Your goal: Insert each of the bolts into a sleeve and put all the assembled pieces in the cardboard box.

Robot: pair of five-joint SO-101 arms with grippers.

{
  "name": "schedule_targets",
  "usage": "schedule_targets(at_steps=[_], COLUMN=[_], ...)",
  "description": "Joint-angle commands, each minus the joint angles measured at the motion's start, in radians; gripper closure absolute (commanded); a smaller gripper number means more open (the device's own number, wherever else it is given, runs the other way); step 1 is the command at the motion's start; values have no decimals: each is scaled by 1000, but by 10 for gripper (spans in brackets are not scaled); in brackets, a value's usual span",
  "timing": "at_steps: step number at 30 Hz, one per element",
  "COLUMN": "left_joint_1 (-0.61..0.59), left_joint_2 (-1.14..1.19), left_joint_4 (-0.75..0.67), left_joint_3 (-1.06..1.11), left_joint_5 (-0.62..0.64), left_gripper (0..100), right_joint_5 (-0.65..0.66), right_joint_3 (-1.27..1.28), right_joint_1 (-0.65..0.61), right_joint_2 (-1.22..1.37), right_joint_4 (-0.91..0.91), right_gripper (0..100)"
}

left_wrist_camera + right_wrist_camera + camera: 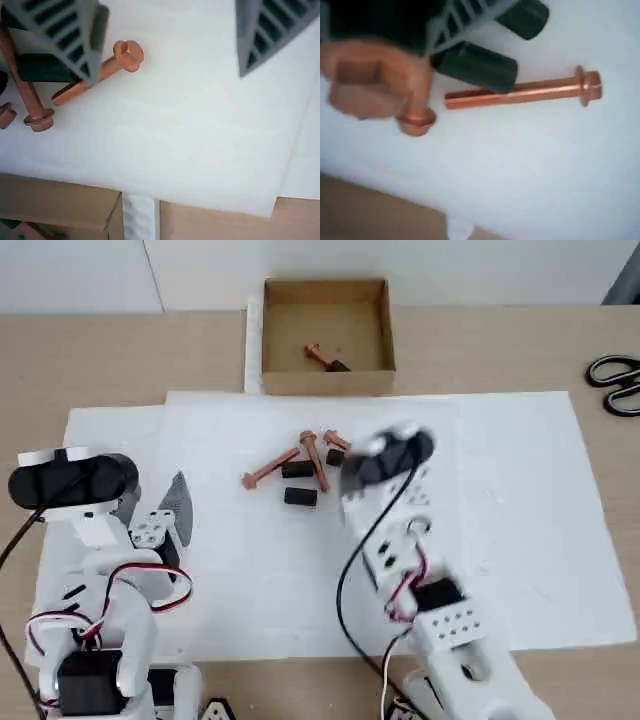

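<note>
Two copper bolts (270, 468) (314, 460) (335, 440) and black sleeves (297, 469) (300, 497) lie loose mid-sheet. The cardboard box (380, 335) at the back holds one bolt in a sleeve (325, 357). My right gripper (345, 480) sits at the right edge of that pile. In the right wrist view a blurred copper bolt (375, 82) is held up in it, beside a lying bolt (520, 92) and a sleeve (475, 67). My left gripper (167, 77) hangs open and empty over bare sheet, left of the pile (172, 505), with a bolt (100, 72) near one finger.
A white foam sheet (500, 520) covers most of the table. Scissors (615, 380) lie on the bare wood at the far right. The sheet's far edge meets the box (60, 205) in the left wrist view.
</note>
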Motion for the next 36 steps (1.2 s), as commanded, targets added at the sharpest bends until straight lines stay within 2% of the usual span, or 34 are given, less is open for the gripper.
schedule_targets(at_steps=[1, 7, 16, 27, 36], left_joint_1=[-5, -5, -8, -9, -9], left_joint_2=[-11, -14, -14, -14, -15], left_joint_4=[-5, -6, -5, -2, -2], left_joint_3=[13, 45, 59, 61, 81], left_joint_5=[3, 3, 3, 3, 2], left_gripper=[826, 826, 826, 826, 826], right_joint_5=[26, 83, 81, 77, 80], right_joint_3=[-308, -680, -1261, -2044, -2389], right_joint_1=[19, 56, 148, 154, 166], right_joint_2=[-10, 240, 872, 1606, 1974], right_joint_4=[157, 300, 302, 305, 309], right_gripper=[995, 995, 995, 995, 991])
